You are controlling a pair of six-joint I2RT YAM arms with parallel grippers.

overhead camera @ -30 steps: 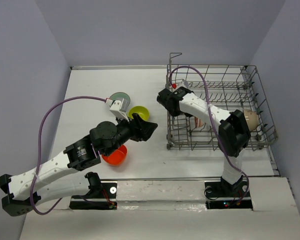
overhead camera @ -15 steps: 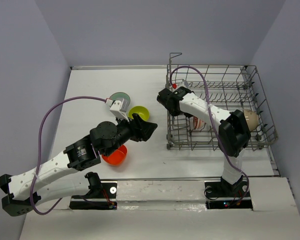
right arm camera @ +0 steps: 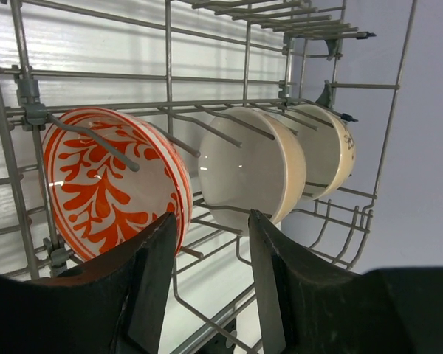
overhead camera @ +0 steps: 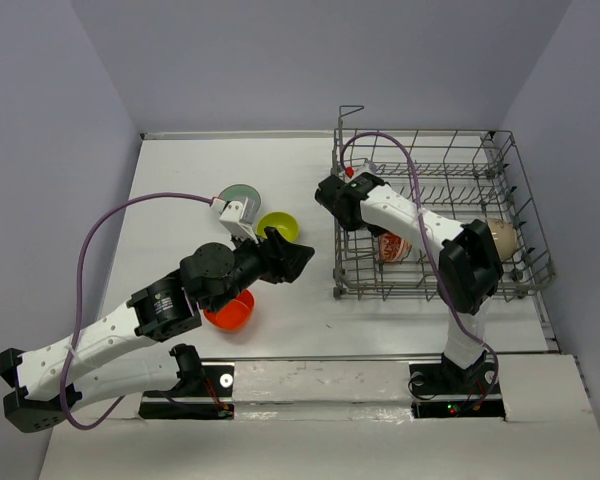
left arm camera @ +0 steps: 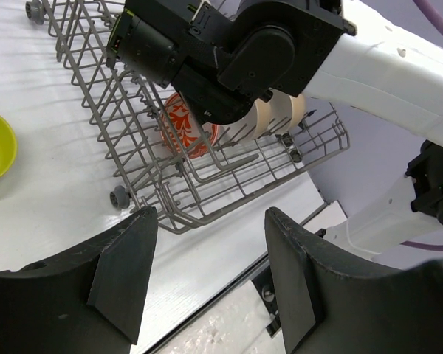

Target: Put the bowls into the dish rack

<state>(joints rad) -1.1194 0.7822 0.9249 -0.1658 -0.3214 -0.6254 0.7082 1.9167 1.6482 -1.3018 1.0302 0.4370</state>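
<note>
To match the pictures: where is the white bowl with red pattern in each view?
Top external: white bowl with red pattern, right of centre, near the left end of the grey metal wire dish rack.
Left wrist: upper centre, behind the wires.
Right wrist: left side, standing on edge.
Shared landmark: that dish rack.

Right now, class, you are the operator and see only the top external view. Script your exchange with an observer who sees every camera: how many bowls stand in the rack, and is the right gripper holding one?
Operator: How many bowls are in the dish rack?
Observer: Three, on edge between the tines: a red-patterned bowl, a white bowl and a cream bowl. From above, the right arm covers the middle one.
Operator: Is the right gripper gripping any of them?
Observer: No. Its wrist view shows the fingers apart with nothing between them.
</note>
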